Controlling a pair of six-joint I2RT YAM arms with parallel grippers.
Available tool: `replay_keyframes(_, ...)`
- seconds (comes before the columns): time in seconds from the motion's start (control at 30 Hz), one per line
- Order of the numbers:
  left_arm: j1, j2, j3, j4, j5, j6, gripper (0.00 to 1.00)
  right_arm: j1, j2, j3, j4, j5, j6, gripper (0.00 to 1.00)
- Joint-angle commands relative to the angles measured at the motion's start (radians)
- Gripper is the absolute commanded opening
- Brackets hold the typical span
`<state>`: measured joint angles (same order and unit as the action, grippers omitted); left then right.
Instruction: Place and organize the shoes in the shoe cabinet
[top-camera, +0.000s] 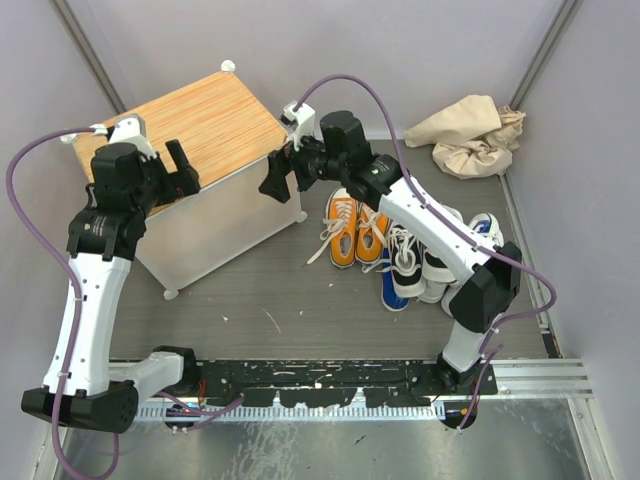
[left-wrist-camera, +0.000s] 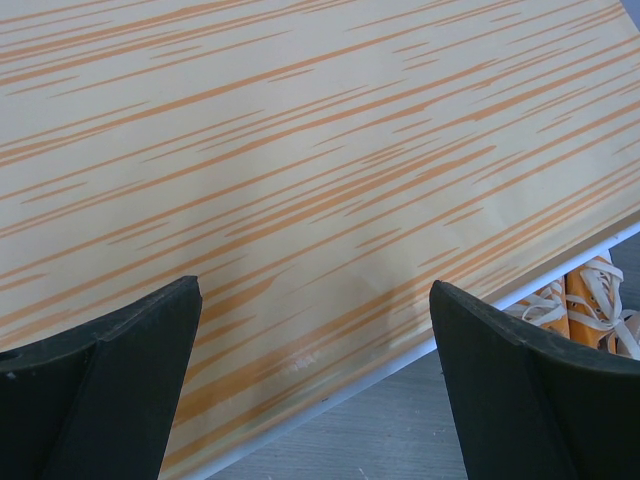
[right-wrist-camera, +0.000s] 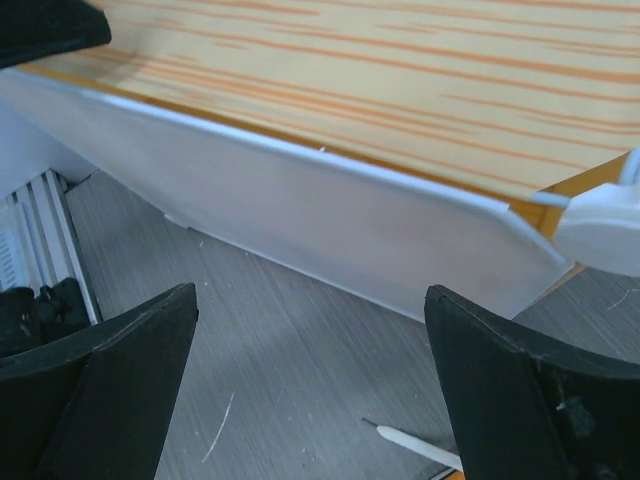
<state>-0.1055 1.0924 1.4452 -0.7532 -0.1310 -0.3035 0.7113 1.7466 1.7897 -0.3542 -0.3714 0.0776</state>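
Here, reading outward from the near edge of the grey wood-grain counter (top-camera: 260, 300). Right of centre the shoes lie loose on the counter, none of them in the cabinet. A blue sneaker (top-camera: 393, 292) is nearest, partly under the black sneakers with white soles and laces (top-camera: 405, 258). The white sneakers (top-camera: 436, 282) lie just beside these toward the right edge, partly hidden by my right arm. The orange lace-up sneakers (top-camera: 355, 228) sit side by side a little farther in, their pale laces trailing on the counter.

Toward the far left corner stands the boxy shoe cabinet (top-camera: 195, 120). Its striped orange-tan top faces up and its body is turned at an angle to the counter's edges. Its white front panel (top-camera: 225, 225) faces the near edge, turned a little to the right.

My left pincer (top-camera: 183, 168) hangs over the top near its front edge, spread wide and empty. Its wrist view shows the striped top filling the frame, with the orange pair beyond the rim. My right pincer (top-camera: 278, 172) hangs at the cabinet's right corner, near a white round knob (right-wrist-camera: 600, 225). It too is spread wide and holds nothing, and its wrist view looks down along the front panel.

A crumpled beige cloth (top-camera: 470, 132) lies in the far right corner.
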Motion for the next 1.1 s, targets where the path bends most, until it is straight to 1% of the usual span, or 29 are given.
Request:
replay_keyframes(0.0,-0.004,-0.028,-0.004,0.048,0.008,-0.016,0.98,-0.001,-0.100,-0.018,-0.038,-0.072,-0.066,1.00)
replay_keyframes(0.1,-0.004,-0.028,-0.002,0.045,0.016,-0.023,0.98,-0.001,-0.140,-0.056,0.012,-0.045,-0.065,1.00)
replay_keyframes(0.17,-0.004,-0.028,0.000,0.042,0.024,-0.026,0.98,-0.001,-0.141,-0.031,0.021,-0.037,-0.065,1.00)
replay_keyframes(0.4,-0.003,-0.039,-0.022,0.048,0.037,-0.041,0.98,0.000,-0.036,0.143,-0.013,-0.020,-0.051,1.00)
replay_keyframes(0.5,-0.004,-0.039,-0.036,0.055,0.050,-0.048,0.98,0.000,0.012,0.189,-0.012,-0.006,-0.036,1.00)
replay_keyframes(0.77,-0.003,-0.038,-0.054,0.058,0.068,-0.052,0.98,0.000,0.136,0.297,-0.012,-0.039,0.000,1.00)
replay_keyframes(0.87,-0.003,-0.041,-0.052,0.052,0.067,-0.049,0.98,-0.001,0.146,0.300,-0.013,-0.035,0.011,1.00)
replay_keyframes(1.07,-0.003,-0.056,-0.048,0.035,0.045,-0.036,0.98,-0.001,0.093,0.215,-0.022,-0.034,0.020,1.00)
